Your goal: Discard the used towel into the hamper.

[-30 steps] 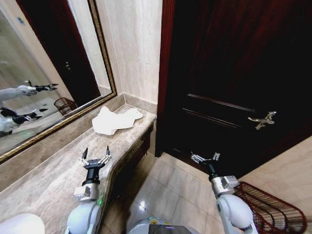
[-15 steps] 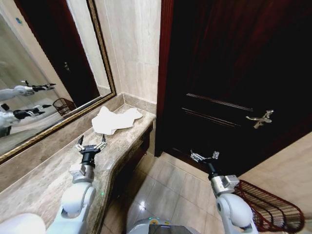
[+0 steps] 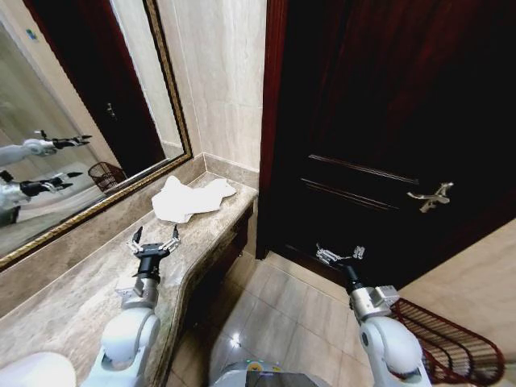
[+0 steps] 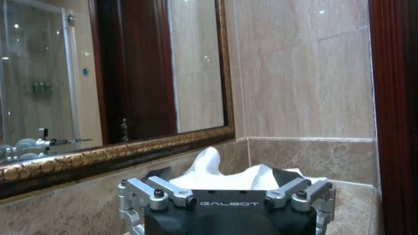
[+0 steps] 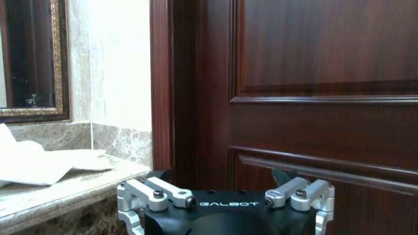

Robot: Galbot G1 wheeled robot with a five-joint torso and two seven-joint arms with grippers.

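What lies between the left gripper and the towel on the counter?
Nothing: in the head view, bare marble counter runs from the open left gripper to the towel.

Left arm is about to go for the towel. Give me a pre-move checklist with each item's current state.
1. Left hand open, nothing held: ok.
2. Towel in sight, crumpled on the counter ahead of the left hand, apart from it: ok.
3. Counter between the left hand and towel free of other things: ok.
4. Right hand open, over the floor before the door, away from the towel: ok.
5. Hamper at the robot's right on the floor; its opening is cut off at the edge: cannot tell if free.
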